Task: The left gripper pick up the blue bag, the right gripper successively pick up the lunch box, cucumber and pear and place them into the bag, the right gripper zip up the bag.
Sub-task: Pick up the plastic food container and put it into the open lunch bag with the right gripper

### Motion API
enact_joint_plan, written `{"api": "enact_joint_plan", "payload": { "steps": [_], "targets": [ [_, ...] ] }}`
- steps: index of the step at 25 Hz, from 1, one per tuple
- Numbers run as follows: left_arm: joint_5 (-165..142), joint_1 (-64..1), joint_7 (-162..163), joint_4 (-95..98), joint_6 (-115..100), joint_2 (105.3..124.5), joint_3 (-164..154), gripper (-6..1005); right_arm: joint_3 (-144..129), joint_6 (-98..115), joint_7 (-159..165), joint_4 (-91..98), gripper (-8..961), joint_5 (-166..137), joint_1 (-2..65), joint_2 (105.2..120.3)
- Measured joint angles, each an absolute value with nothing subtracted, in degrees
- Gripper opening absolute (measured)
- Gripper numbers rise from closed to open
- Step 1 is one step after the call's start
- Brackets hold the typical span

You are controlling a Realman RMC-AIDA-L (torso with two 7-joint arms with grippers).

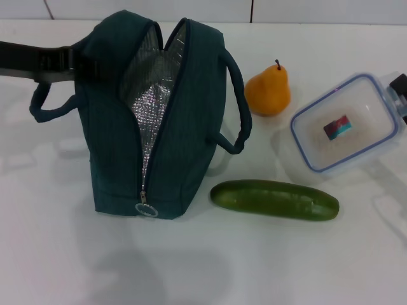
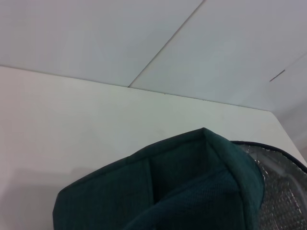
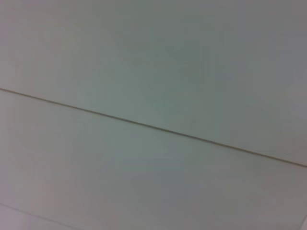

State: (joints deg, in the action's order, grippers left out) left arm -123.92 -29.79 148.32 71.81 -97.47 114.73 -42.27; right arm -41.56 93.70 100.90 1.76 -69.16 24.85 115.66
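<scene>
The blue bag (image 1: 159, 121) stands upright on the white table with its zipper open and its silver lining showing. My left gripper (image 1: 81, 61) reaches in from the left and is shut on the bag's upper rim; the left wrist view shows that rim's fabric (image 2: 187, 182) close up. The clear lunch box (image 1: 343, 124) hangs tilted a little above the table at the right, casting a pale shadow. My right gripper (image 1: 398, 88) shows only as a black corner at the box's far right end, shut on it. The pear (image 1: 268, 90) and the cucumber (image 1: 275, 199) lie beside the bag.
The bag's ring pull (image 1: 146, 210) hangs at the near end of the zipper. One loop handle (image 1: 236, 105) arches toward the pear, another (image 1: 44, 108) sticks out to the left. White table surface (image 1: 210, 267) lies in front.
</scene>
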Motion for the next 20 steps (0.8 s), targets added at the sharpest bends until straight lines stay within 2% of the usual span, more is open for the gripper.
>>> {"api": "enact_joint_plan", "payload": {
  "steps": [14,19,20],
  "targets": [
    [-124.1,-30.8,147.6,69.0,-97.5,114.45,-42.5,44,-41.6,97.0,105.7,1.5,96,-64.6,25.2,115.98],
    [-124.3,-31.5,146.9,67.8,-97.4,114.07,-42.5,44,-41.6,99.5,107.8,1.5,105,-61.7,26.9,116.22],
    [-124.3,-31.5,146.9,67.8,-97.4,113.97,-42.5,44,-41.6,100.9,108.7,1.1,106,-60.5,28.9,116.21]
  ]
}}
